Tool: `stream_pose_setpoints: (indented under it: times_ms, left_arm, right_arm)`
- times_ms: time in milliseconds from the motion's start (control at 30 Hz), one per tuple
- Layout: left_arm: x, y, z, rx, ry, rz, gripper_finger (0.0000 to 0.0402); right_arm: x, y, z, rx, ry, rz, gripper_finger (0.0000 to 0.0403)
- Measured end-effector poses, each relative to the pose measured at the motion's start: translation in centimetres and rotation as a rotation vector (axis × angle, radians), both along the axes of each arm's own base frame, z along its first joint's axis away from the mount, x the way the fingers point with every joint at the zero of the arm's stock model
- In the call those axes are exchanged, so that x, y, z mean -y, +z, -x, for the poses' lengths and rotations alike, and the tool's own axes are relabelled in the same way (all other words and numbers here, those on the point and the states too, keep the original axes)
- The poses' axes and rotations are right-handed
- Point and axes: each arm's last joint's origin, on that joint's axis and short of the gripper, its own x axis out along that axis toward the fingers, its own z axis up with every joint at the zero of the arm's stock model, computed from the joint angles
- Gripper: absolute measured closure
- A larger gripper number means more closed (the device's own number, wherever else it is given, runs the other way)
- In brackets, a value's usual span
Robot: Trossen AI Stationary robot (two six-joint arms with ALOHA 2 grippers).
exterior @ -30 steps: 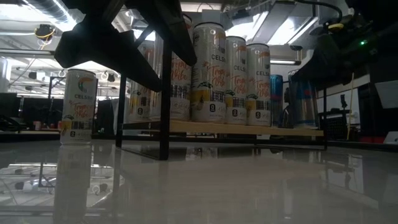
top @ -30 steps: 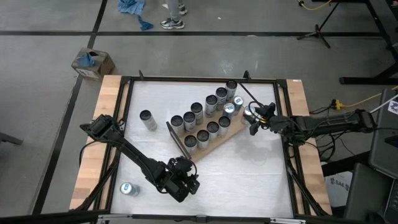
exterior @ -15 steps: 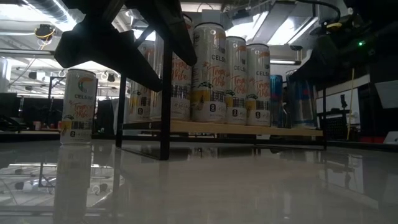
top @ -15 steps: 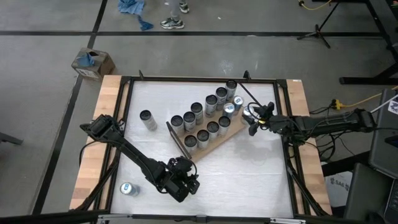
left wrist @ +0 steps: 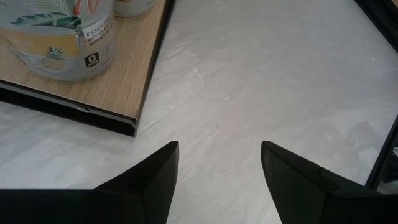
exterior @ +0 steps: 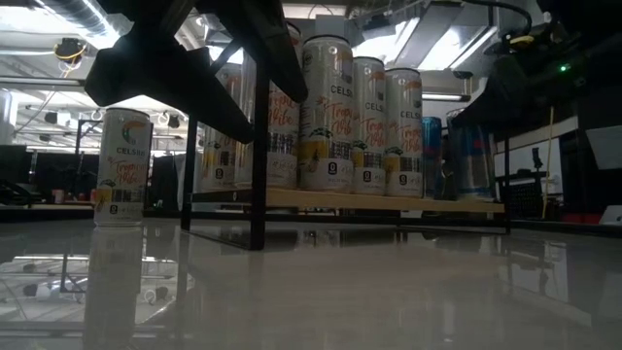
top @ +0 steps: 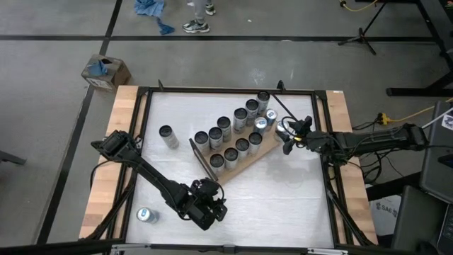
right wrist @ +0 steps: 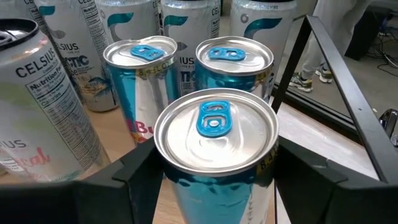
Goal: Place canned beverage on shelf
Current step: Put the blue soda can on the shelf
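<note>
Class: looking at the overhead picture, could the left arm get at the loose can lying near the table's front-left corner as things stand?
Probably yes. The left gripper is open, holds nothing, and only bare table lies between it and the can; the shelf stands farther back.

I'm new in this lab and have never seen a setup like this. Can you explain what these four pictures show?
It is a two-armed robot at a white table, seen at one moment by four cameras. One camera looks straight down, one sits at table height, and one rides on each wrist.

On the table stands a low wooden shelf loaded with upright drink cans, mostly Celsius cans. Two more cans stand off the shelf: one alone to the left of it, one near the front left corner.

The right gripper is at the shelf's far right end. Its jaws sit on either side of a blue-tabbed can, beside two matching ones.

The left gripper waits over bare table in front of the shelf, jaws open and empty.
</note>
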Motion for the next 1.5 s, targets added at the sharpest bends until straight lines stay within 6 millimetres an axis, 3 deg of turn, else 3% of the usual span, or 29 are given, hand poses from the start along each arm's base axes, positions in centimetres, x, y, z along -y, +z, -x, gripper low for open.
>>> stream_pose_setpoints:
  times_ms: [400,767,1500]
  left_arm:
    - [0.0,0.0,0.0,0.000,0.000,0.000,0.0179]
    - [0.0,0.0,0.0,0.000,0.000,0.000,0.0179]
    - [0.0,0.0,0.0,0.003,-0.002,0.001,0.0179]
  right_arm:
    - [0.1,0.0,0.0,-0.002,-0.019,0.010,0.0144]
    - [0.1,0.0,0.0,-0.003,-0.019,0.011,0.0072]
    - [0.1,1.2,0.3,0.081,-0.019,0.046,0.0079]
